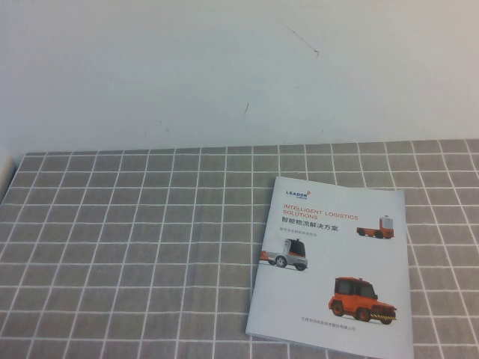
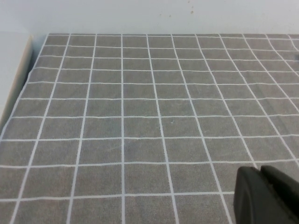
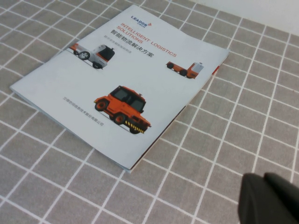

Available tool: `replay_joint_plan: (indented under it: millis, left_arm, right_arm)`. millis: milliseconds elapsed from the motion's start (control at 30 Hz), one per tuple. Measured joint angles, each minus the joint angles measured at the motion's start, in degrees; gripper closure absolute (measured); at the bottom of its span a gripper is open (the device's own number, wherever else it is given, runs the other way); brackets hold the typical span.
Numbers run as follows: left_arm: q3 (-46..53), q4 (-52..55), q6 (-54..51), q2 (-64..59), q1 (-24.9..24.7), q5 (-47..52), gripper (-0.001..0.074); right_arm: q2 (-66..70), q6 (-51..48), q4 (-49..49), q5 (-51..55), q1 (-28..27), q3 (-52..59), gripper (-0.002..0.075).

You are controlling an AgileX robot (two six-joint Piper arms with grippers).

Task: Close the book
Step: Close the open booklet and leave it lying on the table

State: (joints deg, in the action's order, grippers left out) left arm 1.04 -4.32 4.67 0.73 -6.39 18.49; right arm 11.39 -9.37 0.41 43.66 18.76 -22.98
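Grey checked cloth, and we see the book lying closed at its near right, cover reading "LEADOR" and "INTELLIGENT LOGISTICS SOLUTIONS". Now the right gripper sits near it, the left gripper over cloth well apart; open or closed, we cannot tell for either.

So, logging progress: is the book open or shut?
Shut: the book lies flat, front cover up. Left gripper and right gripper hang above the cloth, clear of the book.
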Motion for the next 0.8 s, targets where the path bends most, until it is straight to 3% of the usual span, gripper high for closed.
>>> replay_joint_plan:
  millis: [800]
  left_arm:
    - [-0.1,0.1,-2.5,0.0,3.1,0.1,0.0739]
  right_arm:
    - [0.0,0.0,0.0,-0.1,0.0,0.0,0.0729]
